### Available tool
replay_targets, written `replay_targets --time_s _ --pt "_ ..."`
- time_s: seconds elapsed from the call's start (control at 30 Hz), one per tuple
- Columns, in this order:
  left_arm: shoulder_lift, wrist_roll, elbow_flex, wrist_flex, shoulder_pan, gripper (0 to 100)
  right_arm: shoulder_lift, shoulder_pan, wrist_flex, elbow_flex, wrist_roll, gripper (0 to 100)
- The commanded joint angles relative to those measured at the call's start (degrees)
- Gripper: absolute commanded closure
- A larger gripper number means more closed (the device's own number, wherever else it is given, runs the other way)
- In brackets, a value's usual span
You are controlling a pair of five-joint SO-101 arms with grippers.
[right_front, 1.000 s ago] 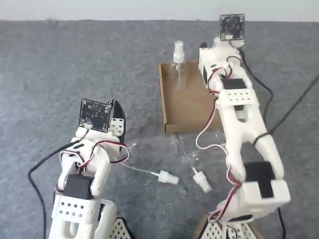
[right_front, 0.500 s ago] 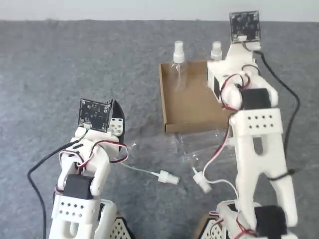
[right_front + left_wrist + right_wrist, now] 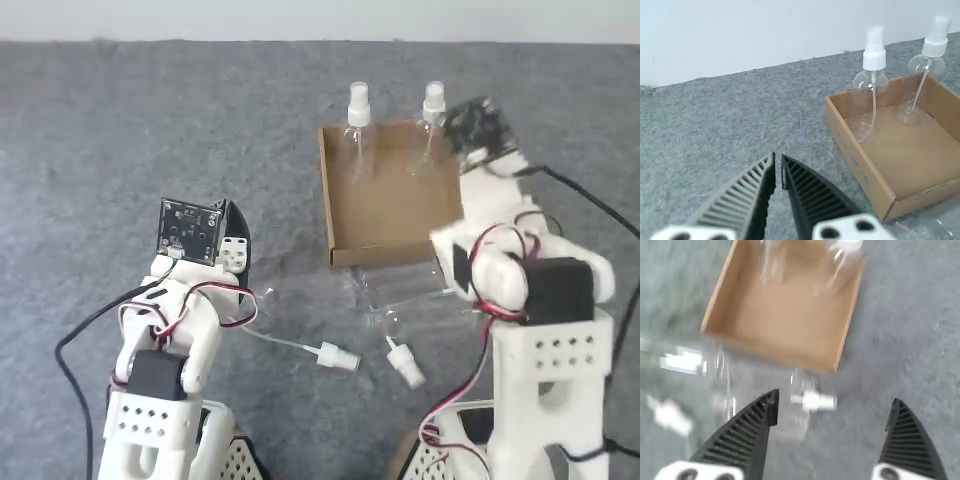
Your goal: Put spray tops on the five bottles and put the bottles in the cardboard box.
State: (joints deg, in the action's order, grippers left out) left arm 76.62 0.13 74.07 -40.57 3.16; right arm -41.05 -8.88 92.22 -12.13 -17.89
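Bottles [image 3: 358, 140], two already capped, stand upright against the far wall of the cardboard box [image 3: 385, 220], nozzles up, probably leaving room for more. Right gripper [image 3: 835, 400] hangs spread wide above the box's near edge, over what seem clear bottles [image 3: 400, 295] lying flat. A loose spray top [image 3: 338, 356] lies nearby, tube roughly parallel to that edge. Left gripper [image 3: 778, 159] is clenched, empty.

Seen in the high view from above and behind both arm bases, looking down across the grey table [image 3: 150, 120] toward the far wall. At the left wrist, set low and near the table, facing almost level past the left gripper [image 3: 778, 159] toward the cardboard box [image 3: 860, 160]. At the right wrist, held higher, tilted steeply down past the right gripper [image 3: 836, 399] onto the same box. Shared by all three: the box.
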Motion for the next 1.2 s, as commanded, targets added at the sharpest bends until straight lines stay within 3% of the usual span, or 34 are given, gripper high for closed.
replay_targets --time_s 0.0,0.17,0.33,0.6,0.8,1.17 --pt "-0.44 0.70 -0.48 1.41 0.00 99 -2.07 -0.04 6.11 -3.34 -10.37 71.0" --pt "-0.53 0.70 -0.48 1.41 0.00 99 -2.15 -0.75 6.46 -15.12 -22.86 70.9" --pt "-0.62 0.70 -0.40 1.41 0.00 99 -2.68 -5.49 5.85 -26.81 -29.45 70.9" --pt "-0.62 0.70 1.45 4.31 0.00 99 -2.15 -9.45 -5.41 -33.85 -30.51 70.8" --pt "-0.62 0.70 1.45 4.13 0.00 99 -2.15 -11.47 -8.31 -34.29 -33.49 62.0" --pt "-0.62 0.70 1.36 4.13 0.00 99 -2.07 -15.25 -17.71 -44.75 -33.76 61.9"
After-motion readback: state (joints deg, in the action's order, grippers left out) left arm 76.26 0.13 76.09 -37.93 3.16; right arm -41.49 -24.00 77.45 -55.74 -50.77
